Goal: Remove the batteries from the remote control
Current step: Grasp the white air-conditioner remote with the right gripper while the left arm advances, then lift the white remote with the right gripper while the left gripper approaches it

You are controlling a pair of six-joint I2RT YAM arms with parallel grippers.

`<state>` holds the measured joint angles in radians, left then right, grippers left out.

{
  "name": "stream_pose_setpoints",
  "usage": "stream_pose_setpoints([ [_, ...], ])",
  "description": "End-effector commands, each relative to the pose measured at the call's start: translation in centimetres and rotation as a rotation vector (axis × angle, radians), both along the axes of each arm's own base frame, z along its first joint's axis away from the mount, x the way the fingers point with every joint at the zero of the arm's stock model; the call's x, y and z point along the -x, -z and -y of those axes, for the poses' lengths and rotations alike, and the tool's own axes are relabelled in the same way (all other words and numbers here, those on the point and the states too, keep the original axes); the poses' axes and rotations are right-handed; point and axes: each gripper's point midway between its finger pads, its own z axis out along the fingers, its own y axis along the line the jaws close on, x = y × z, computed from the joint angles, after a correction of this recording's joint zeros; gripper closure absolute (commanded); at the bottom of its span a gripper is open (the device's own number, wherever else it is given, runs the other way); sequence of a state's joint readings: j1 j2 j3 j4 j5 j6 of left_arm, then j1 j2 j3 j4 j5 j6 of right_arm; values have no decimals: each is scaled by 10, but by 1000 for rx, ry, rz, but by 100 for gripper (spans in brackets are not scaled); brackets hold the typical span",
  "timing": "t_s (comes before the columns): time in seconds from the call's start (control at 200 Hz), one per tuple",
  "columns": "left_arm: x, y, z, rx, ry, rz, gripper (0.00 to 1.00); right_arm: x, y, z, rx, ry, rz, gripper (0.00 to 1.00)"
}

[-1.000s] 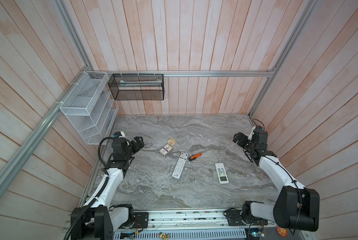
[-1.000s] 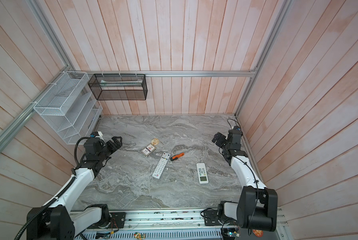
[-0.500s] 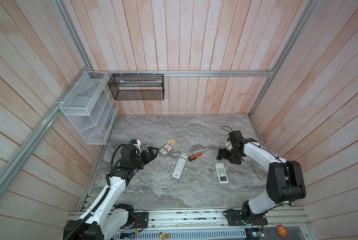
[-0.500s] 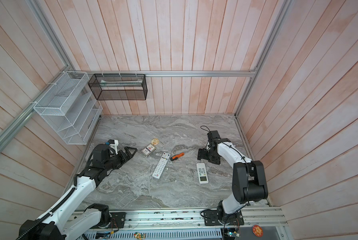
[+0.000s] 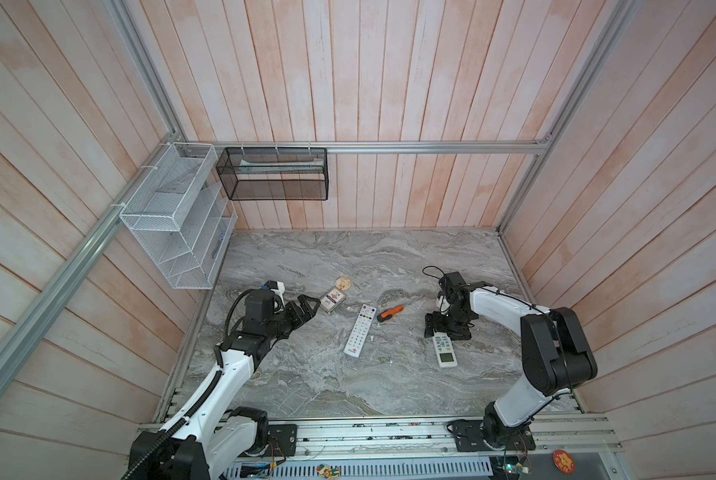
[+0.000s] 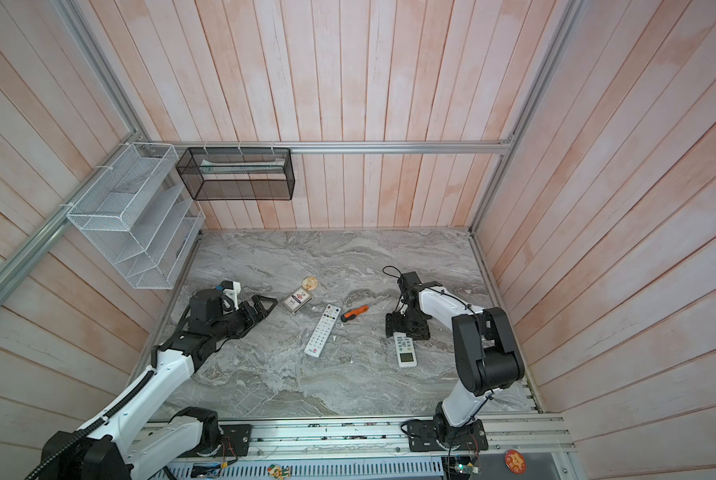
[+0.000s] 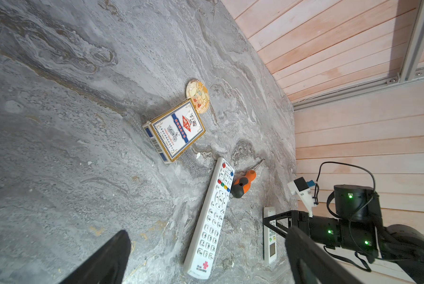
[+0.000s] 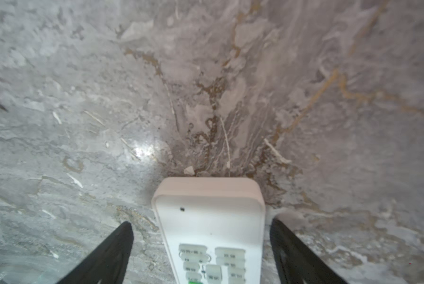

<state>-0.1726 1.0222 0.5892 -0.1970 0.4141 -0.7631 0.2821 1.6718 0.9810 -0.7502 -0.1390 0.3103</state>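
Remote control (image 5: pixel 445 356), the shorter one, lies button-side up on the surface (image 5: pixel 306 374), lengthwise between the wide-open, empty jaws of the right claw (image 8: pixel 201 222); left claw (image 5: pixel 311 309), open and empty, sits well apart; batteries not visible.

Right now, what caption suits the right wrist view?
Open right gripper straddles the end of a white remote on the marble tabletop.

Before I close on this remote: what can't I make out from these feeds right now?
- Batteries: none visible in any view; the short remote and long remote lie buttons-up, backs against the table.
- Short remote's far end: in both top views the right gripper covers it.
- Right wrist view: button labels blurred; the remote's lower part cut off by the picture's edge.
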Motion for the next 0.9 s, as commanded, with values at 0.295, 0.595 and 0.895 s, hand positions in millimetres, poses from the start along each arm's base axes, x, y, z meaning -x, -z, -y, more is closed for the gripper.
stream_pose_setpoints([
  [0.295, 1, -9, 3, -9, 28, 16, 0, 2, 10, -1, 101, -15, -10, 36],
  [0.595, 5, -17, 4, 25, 22, 51, 0, -15, -12, -4, 93, -22, 65, 49],
  [0.895, 7, -38, 17, 101, 77, 103, 0, -58, -81, -49, -136, -3, 190, 49],
])
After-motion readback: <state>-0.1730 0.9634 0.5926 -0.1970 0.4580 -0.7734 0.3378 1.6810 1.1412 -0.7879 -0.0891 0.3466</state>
